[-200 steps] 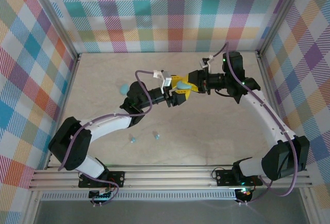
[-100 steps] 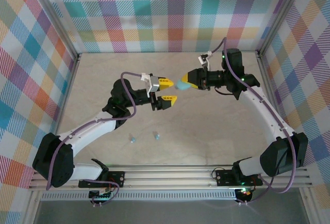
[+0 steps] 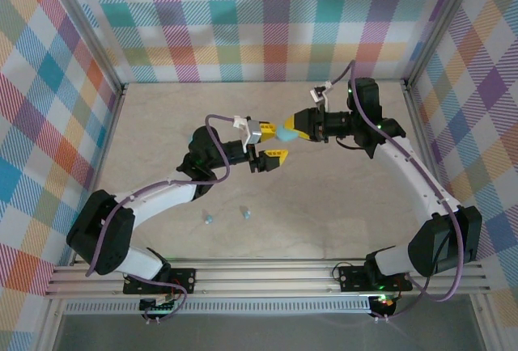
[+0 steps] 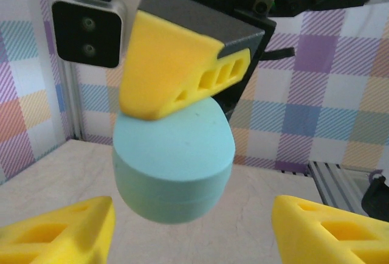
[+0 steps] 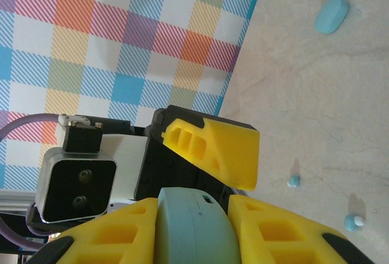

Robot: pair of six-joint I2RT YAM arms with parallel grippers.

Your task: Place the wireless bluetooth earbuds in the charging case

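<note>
The right gripper [image 3: 290, 131] clamped a light-blue charging case [image 4: 173, 163], seemingly shut, aloft over mid-table, and the left gripper [image 3: 269, 144] faced it with fingers spread and empty. An earbud [image 3: 209, 219] and a second earbud [image 3: 244, 213] lay loose on the table [image 3: 340, 205]; no insertion looked done yet

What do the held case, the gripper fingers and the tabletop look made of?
Case: likely matte light-blue plastic; smooth, even, no glare, fine seam.
Fingers: yellow plastic, probably printed; open cut-outs, dull surface.
Tabletop: beige stone-look sheet with faint veins; actual material unclear.
</note>
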